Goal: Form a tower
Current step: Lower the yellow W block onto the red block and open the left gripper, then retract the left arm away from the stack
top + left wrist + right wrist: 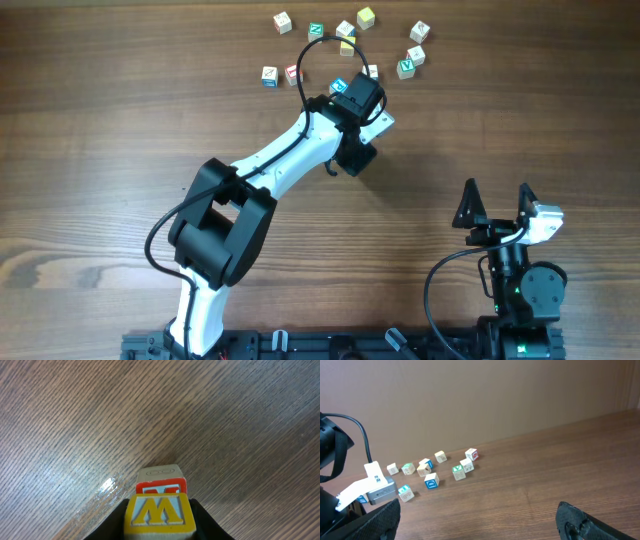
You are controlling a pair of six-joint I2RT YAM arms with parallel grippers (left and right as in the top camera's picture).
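Jaws of the left gripper (pixel 161 521) clench the M cube (pixel 159 510), apparently capping the tower (pixel 160 494) — red cube (pixel 161 487) just beyond at twelve o'clock; the right gripper (pixel 497 195), released, sits well apart at four o'clock.

Overhead looks straight down, left wrist hugs the table (pixel 75 420), right wrist low shares overhead's loose cubes (pixel 458 472).

Loose letter cubes (pixel 283 20) scattered, far side of wooden table (pixel 90 120).

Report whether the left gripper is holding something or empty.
Holding. In the left wrist view, the left gripper's dark fingers flank a yellow M block on both sides, touching it.
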